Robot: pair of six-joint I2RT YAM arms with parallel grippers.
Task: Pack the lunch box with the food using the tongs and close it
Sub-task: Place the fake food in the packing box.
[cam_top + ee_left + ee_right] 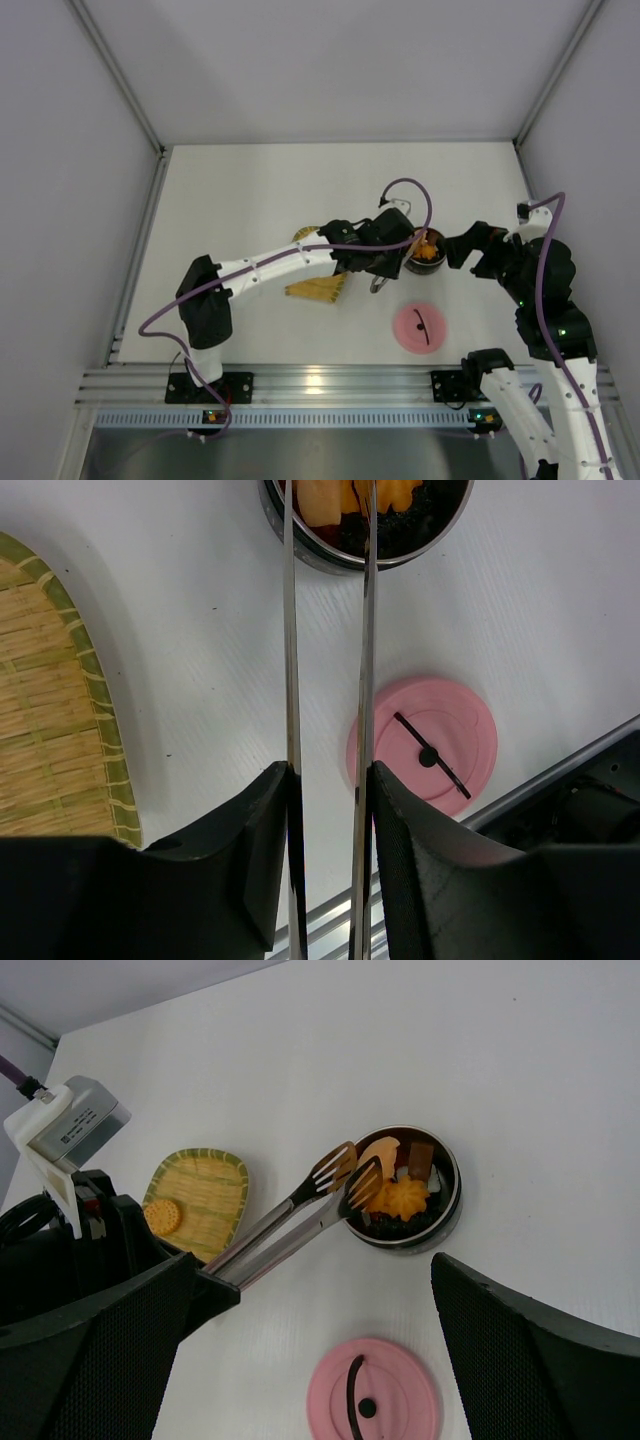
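We grip the tongs (290,1210) in our left hand (330,780), tips over the lunch box (447,1222) mid-frame. Our right hand (312,1300) stands wide open; the pink lid (375,1400) lies lower centre.

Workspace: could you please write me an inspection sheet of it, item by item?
Surface: white table.
Job's things: lunch box open, food inside; pink lid lying flat beside it; tongs with tips at the box rim; one round biscuit on the yellow tray.
Clutter: nothing seen.
Grippers: left gripper, fingers shut on the tongs; right gripper open, holding nothing.
Cables: purple cable looping along each arm.
Surroundings: grey walls; aluminium rail at the near edge.
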